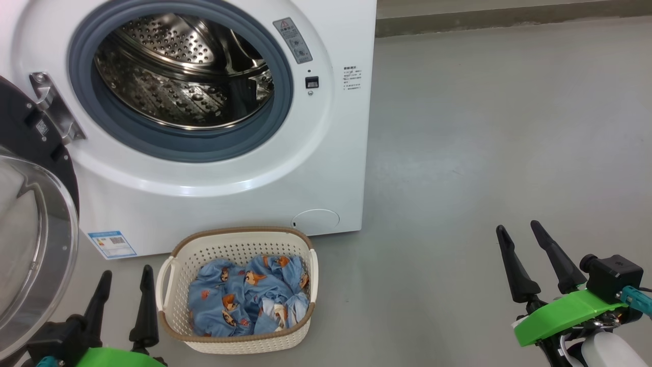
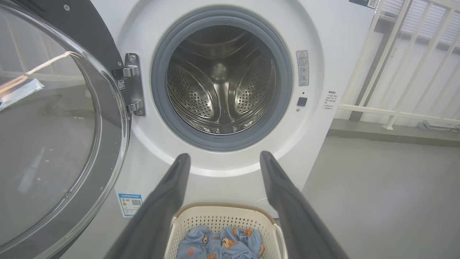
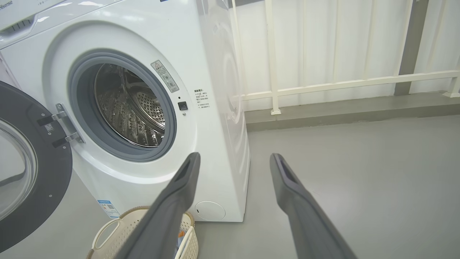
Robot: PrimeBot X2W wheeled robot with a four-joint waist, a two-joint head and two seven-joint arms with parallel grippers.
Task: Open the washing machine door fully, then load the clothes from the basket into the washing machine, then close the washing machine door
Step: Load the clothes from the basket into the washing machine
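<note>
Risks first:
- The washing machine door [image 1: 35,229] is swung wide at the left, its glass bowl just beside the left gripper [image 1: 127,272]. An outward sweep of that arm would likely clip the glass or knock the door back toward shut.
- Left gripper: fingers spread, nothing held, hovering just off the left wall of the basket [image 1: 239,232]. The basket looks light, so a pinch that snags its perforated wall could lift or tip it.
- The clothes [image 1: 249,298] are knotted in one wad. A grab on one fold may drag the whole lot, or drop part of it on the floor [image 1: 484,127].
- On the way in, a trailing end could hang over the grey rubber seal [image 1: 173,145] and jam the door on closing.
- Right gripper [image 1: 518,228]: fingers spread, empty, over bare floor well apart from the basket. If both arms go for the basket, they could collide.

Containers:
- The basket stands on the floor at the foot of the washing machine [image 1: 204,199], below the opening. It holds all the blue cartoon-print clothes, bunched below its rim.
- The drum [image 1: 183,71] holds bare steel, nothing loaded.
</note>
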